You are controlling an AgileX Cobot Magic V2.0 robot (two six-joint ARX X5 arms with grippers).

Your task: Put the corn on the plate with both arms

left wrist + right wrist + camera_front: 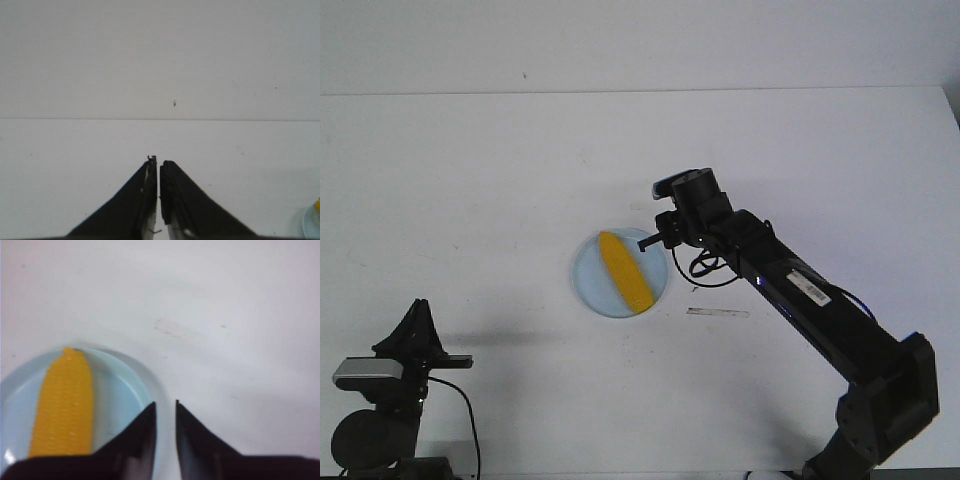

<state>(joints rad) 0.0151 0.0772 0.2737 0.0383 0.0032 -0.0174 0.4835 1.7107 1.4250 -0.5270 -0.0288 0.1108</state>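
Yellow corn flat, diagonal across pale blue plate mid-table.

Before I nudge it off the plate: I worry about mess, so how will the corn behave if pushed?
The corn looks rigid, smooth plastic, so probably slippery. Being rounded, it may roll sideways across the shallow plate. The translucent plate seems light and might slide too.

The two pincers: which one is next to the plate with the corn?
The right pincer, reaching to the plate's rim, beside the corn. The left pincer sits far away, near the table's front-left corner.
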